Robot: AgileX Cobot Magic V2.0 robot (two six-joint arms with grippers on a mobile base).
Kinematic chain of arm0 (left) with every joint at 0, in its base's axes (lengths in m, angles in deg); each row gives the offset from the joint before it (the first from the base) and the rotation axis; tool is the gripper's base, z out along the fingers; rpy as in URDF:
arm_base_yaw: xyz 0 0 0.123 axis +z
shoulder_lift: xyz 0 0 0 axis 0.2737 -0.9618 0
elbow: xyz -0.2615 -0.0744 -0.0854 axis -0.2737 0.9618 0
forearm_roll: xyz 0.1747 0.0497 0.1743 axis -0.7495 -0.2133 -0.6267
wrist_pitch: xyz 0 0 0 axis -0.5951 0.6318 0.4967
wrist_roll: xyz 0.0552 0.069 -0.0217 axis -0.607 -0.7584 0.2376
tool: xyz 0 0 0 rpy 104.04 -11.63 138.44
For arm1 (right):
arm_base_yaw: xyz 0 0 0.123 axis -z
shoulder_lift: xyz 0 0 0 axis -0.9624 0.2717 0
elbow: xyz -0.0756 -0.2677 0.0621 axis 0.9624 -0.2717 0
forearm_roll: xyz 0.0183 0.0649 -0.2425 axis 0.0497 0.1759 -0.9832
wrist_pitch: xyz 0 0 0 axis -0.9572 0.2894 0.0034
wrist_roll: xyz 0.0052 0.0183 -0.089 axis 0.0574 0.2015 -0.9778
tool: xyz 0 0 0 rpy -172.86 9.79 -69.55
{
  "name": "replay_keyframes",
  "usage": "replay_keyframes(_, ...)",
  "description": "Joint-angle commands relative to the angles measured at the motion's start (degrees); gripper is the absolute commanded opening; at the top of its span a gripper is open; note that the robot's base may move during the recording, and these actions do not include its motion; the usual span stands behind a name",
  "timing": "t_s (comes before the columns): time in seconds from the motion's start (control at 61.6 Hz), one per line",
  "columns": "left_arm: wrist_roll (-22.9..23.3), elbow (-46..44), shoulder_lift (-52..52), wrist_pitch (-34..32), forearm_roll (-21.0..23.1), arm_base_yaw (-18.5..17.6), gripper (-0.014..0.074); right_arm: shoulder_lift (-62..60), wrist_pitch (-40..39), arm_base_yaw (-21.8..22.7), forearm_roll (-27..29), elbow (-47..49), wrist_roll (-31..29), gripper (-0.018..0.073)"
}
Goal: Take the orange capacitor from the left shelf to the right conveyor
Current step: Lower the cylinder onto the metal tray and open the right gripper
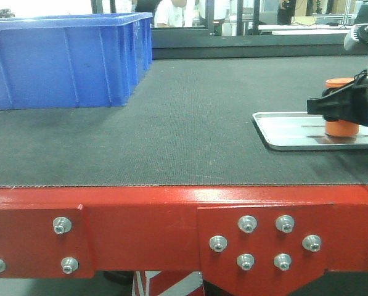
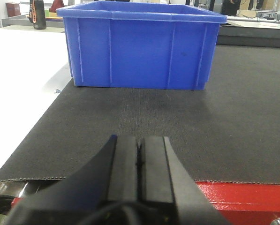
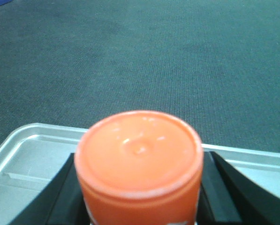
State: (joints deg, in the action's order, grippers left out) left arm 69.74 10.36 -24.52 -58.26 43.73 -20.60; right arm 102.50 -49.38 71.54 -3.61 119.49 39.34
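So nearest the front camera is the conveyor's red frame [image 1: 171,228] with its silver bolts; I count ten showing along it, one cut off at the left edge. Past that is the dark grey belt [image 1: 190,123], then one flat silver tray [image 1: 282,132] lying on the belt at right. The one orange capacitor [image 1: 341,111] stands upright with its base on or barely above that tray, and the right gripper [image 1: 344,105] has its jaws clamped around the middle of it. The right wrist view shows black fingers [image 3: 224,187] on both sides of the can.

The left gripper [image 2: 140,164] hovers over the near edge of the belt, jaws pressed together, holding nothing. Furthest back sits one blue bin [image 1: 66,58] at the left.

What could go wrong, I reckon: the tray is slick metal, so if the jaws open with the can tilted or still off the surface, it could tip and roll across the belt. A finger dragging on the way out could knock it too.
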Motion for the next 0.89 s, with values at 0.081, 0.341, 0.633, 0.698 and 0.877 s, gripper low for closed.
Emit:
replay_keyframes(0.081,0.1,-0.3,0.7,-5.2,0.1,0.0,-0.0127,-2.2,-4.2,0.2,-0.4,1.4,-0.3,0.0233)
replay_keyframes(0.341,0.1,-0.3,0.7,-5.2,0.1,0.0,-0.0127,-5.5,-0.5,0.2,-0.4,1.0,-0.3,0.0622)
replay_keyframes(0.633,0.1,-0.3,0.7,-5.2,0.1,0.0,-0.0127,-17.7,14.5,0.2,-0.4,1.0,1.2,0.0623)
replay_keyframes(0.698,0.1,-0.3,0.7,-5.2,0.1,0.0,-0.0127,-21.6,18.8,0.1,-0.4,1.0,1.3,0.0623)
replay_keyframes(0.877,0.1,-0.3,0.7,-5.2,0.1,0.0,-0.0127,-34.2,30.8,-1.2,-0.4,1.0,1.4,0.0559)
